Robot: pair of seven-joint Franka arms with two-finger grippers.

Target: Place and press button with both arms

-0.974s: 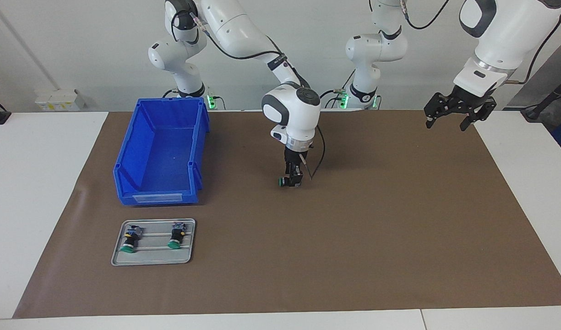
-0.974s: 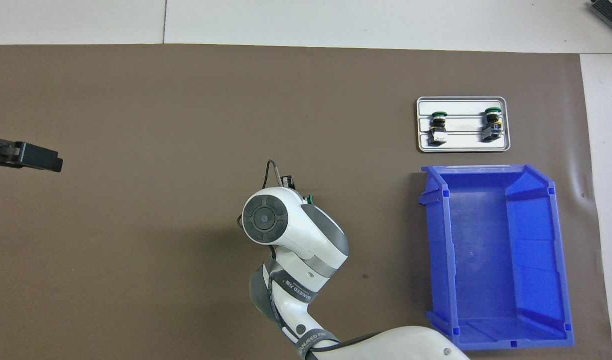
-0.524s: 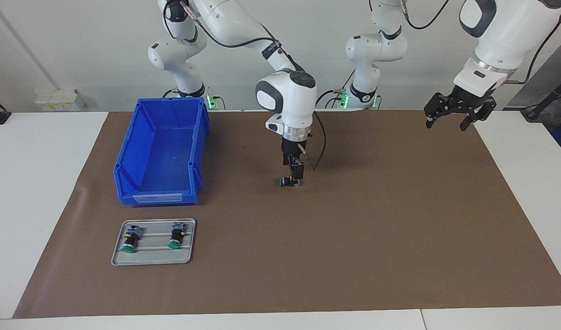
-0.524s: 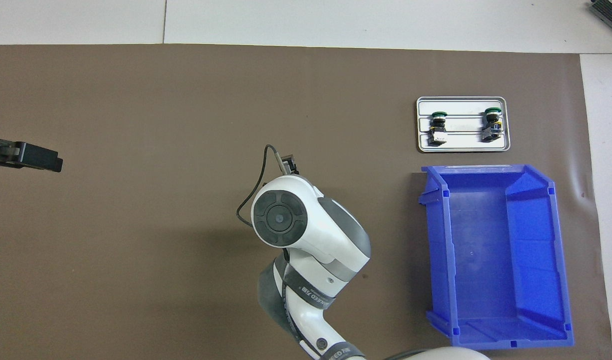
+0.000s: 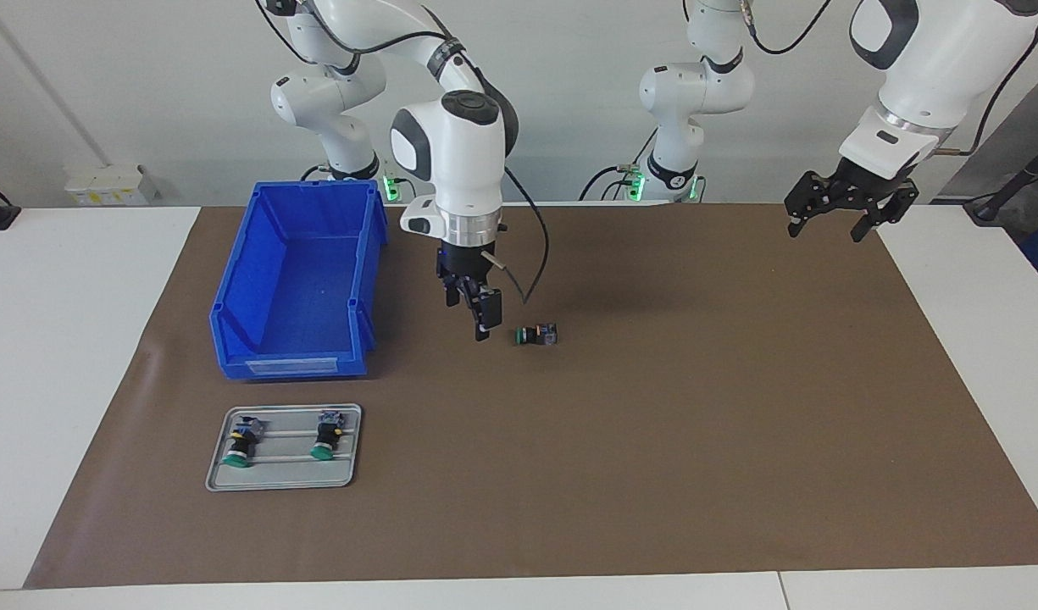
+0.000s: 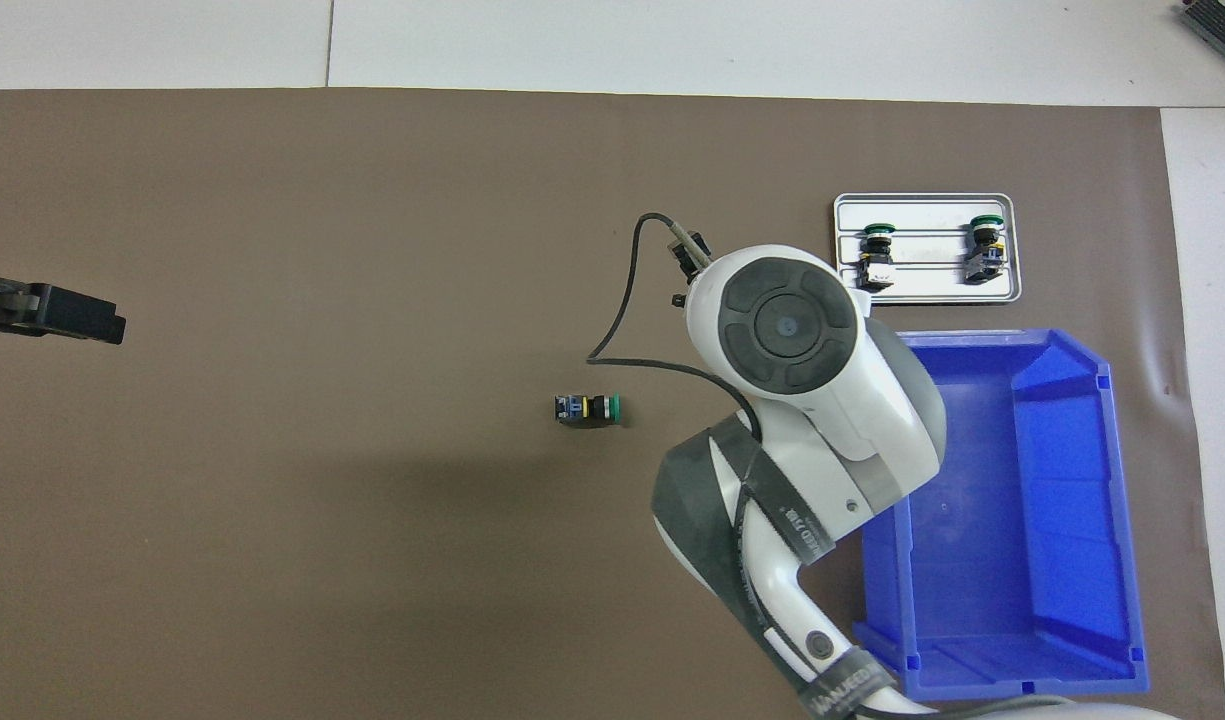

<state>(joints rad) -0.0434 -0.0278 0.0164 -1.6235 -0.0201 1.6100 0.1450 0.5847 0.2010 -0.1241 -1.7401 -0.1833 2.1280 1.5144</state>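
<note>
Brown table mat [image 5: 739, 440], push-button switch [image 5: 536, 335] lying on its side mid-mat, right gripper [image 5: 476, 309] raised beside it, open and empty, left gripper [image 5: 849, 207] waiting open at the mat's edge, blue bin [image 5: 298, 280]

Plain pale grey-white wall [image 5: 146, 76] at robots' end of table. White tabletop [image 5: 52, 356], seam visible at edge farthest from robots. Large matte brown mat [image 5: 696, 440] covers most of it, lies flat, slight wrinkle toward right arm's end. Small white box-shaped unit [image 5: 108, 184] against wall. Green indicator lights [image 5: 391, 185] glow by wall. Lighting even, diffuse, soft shadows.
</note>
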